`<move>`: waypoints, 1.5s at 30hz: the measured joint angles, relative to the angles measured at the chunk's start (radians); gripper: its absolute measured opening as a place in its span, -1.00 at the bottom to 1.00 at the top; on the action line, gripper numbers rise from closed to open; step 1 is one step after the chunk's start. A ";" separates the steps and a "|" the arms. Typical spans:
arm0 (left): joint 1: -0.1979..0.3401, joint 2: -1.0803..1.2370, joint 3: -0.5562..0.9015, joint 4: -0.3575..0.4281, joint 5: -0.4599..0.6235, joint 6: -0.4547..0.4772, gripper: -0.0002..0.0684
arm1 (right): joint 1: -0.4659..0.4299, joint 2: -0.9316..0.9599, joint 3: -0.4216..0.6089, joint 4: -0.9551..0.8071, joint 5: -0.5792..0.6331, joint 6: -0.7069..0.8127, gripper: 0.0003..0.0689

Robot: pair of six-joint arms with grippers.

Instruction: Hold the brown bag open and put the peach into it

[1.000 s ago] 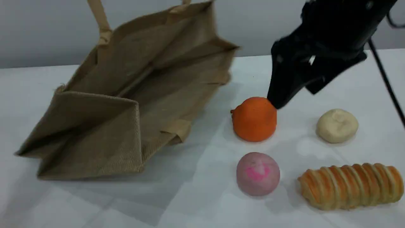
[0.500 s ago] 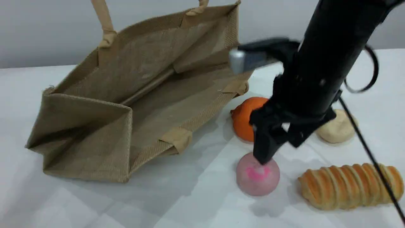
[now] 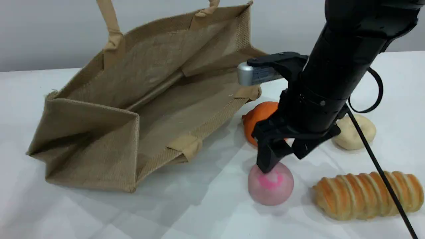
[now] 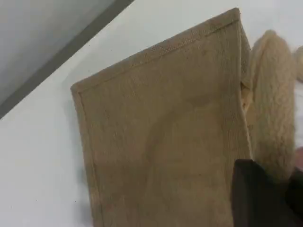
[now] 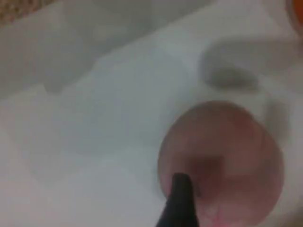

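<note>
Right pincer (image 3: 277,162) lowered since earlier frame, spread wide, fingertip touching peach (image 3: 270,184).

The scene view looks down at a slant across the white surface (image 3: 199,212), taking in the brown bag (image 3: 142,99) at left and the peach (image 3: 270,182) at lower centre. The left wrist view sits very close over the bag's woven cloth (image 4: 161,142). The right wrist view, blurred, hangs just above the peach (image 5: 222,161), which it shares with the scene view.
</note>
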 joint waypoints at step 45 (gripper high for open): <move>0.000 0.000 0.000 -0.009 0.000 0.032 -0.73 | -0.001 -0.197 0.000 -0.050 0.095 0.045 -0.95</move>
